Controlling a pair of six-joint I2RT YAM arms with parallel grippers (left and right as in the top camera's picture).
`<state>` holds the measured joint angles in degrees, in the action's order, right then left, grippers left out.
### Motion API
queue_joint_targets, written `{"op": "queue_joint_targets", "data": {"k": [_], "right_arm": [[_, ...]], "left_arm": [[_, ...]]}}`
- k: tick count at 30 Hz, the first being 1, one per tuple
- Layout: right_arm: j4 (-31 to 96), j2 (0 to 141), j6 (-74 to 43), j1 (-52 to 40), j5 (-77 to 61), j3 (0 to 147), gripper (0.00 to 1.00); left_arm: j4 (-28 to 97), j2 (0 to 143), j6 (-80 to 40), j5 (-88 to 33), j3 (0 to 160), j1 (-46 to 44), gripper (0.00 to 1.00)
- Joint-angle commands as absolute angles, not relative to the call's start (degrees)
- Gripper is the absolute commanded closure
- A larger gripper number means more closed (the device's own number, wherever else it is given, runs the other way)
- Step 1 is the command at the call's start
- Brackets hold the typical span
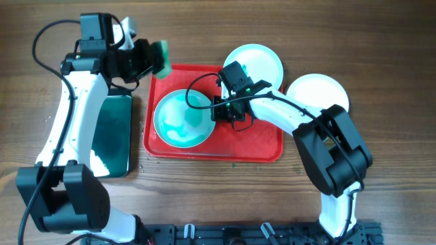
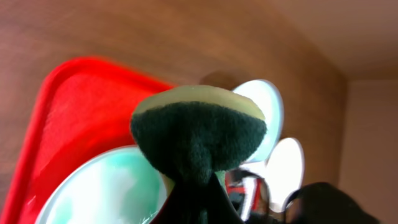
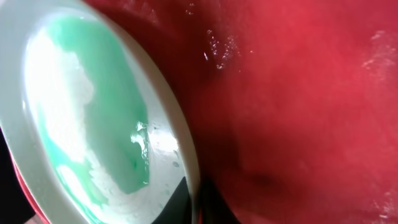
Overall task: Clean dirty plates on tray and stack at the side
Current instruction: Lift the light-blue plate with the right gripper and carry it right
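The green-smeared plate (image 1: 182, 118) lay left-centre on the red tray (image 1: 259, 143), its right rim apparently pinched by the right gripper (image 1: 219, 112). The sponge (image 1: 161, 57), clamped in the left gripper (image 1: 151, 60), was held just upper-left of it.

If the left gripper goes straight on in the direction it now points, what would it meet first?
Probably the red tray, near the smeared plate rim, touched by the sponge the left gripper holds; depth is unclear.

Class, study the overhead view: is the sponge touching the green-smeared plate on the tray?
No, the sponge in the left hand sits over the tray's far-left corner, apart from the plate.
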<state>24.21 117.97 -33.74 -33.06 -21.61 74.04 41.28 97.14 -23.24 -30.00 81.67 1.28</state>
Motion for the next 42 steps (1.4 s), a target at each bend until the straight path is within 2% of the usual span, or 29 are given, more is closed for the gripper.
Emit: {"op": "queue_joint_targets", "data": {"k": [1, 5, 12, 20, 28, 30, 34, 39, 42], "right_arm": [[24.9, 119.0, -34.7, -33.0, -22.8, 74.5, 0.96], [30.1, 112.7, -31.1, -32.4, -16.8, 75.2, 0.96], [41.2, 95.0, -23.9, -37.6, 26.7, 75.2, 0.96], [43.9, 94.0, -22.5, -51.9, 62.1, 75.2, 0.96], [42.0, 94.0, -16.5, -61.8, 79.6, 75.2, 0.96], [37.4, 93.9, -13.2, -64.3, 87.1, 75.2, 0.96], [29.0, 93.9, -4.8, -64.6, 87.1, 75.2, 0.95], [26.8, 93.9, -5.1, -64.5, 86.7, 75.2, 0.96], [31.5, 93.6, -5.4, -63.3, 70.1, 75.2, 0.96]], "left_arm": [[45.5, 97.3, -24.3, -20.6, 81.6, 0.9, 0.96], [48.1, 97.3, -24.3, -17.0, 81.6, 0.6, 0.96], [48.5, 97.3, -24.3, -16.6, 81.6, 0.5, 0.96], [48.8, 97.5, -24.5, -14.4, 81.6, 0.5, 0.96], [49.4, 97.6, -24.5, -14.4, 81.6, 0.5, 0.96], [49.4, 97.6, -24.5, -14.0, 81.6, 0.5, 0.96], [49.4, 97.6, -24.5, -13.8, 81.6, 0.5, 0.96], [49.4, 97.6, -24.5, -13.5, 81.6, 0.5, 0.96], [49.3, 97.6, -24.5, -13.3, 81.6, 0.5, 0.96]]}}
